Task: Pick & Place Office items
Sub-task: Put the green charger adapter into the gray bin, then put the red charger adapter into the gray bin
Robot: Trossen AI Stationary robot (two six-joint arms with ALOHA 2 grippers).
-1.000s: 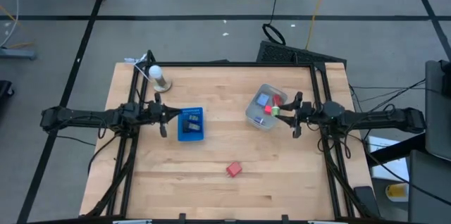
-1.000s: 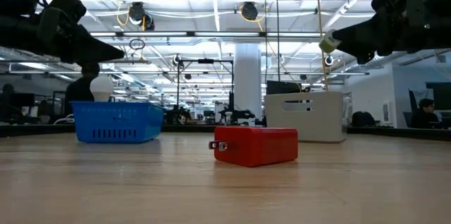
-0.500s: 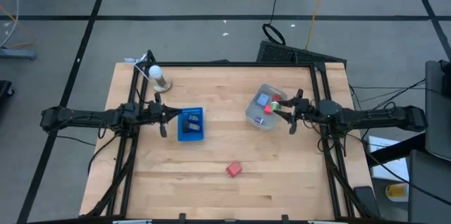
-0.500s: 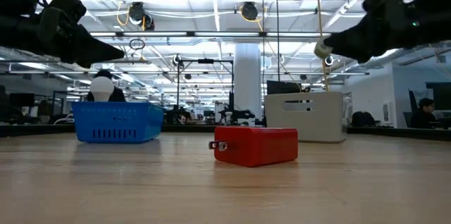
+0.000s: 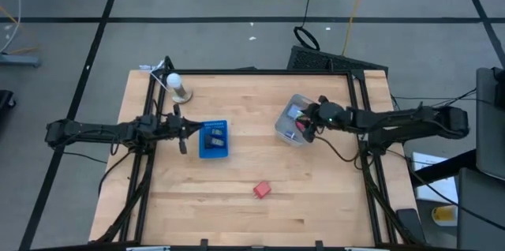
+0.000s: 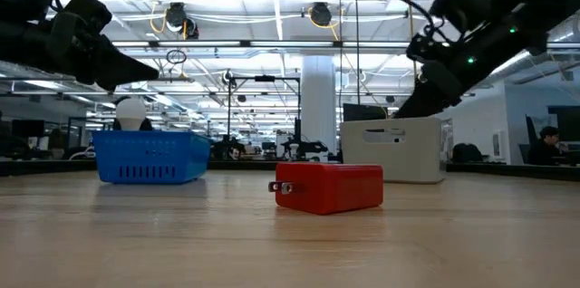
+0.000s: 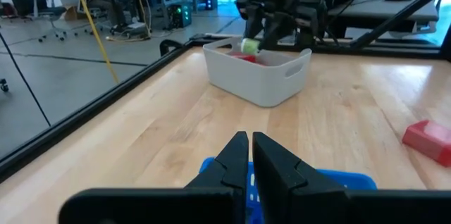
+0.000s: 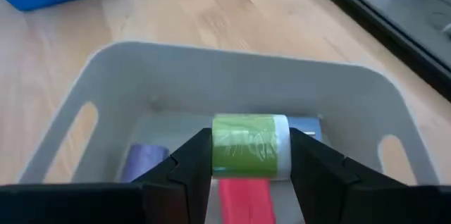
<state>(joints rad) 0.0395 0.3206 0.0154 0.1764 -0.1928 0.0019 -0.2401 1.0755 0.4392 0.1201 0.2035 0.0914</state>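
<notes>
The right gripper has its jaws pinching a green roll above the grey tub; its wrist view reveals red and blue pieces inside. The left gripper, jaws pressed together, hovers over the blue tray. A red block lies on the desk.

Pale wooden table top inside a black metal frame. Flat blue rectangular plastic tray left of centre; clear grey plastic tub toward the right, well apart from it. White bulb-shaped object on a small base near the far left corner. Grey floor beyond, crossed by dark cables.
</notes>
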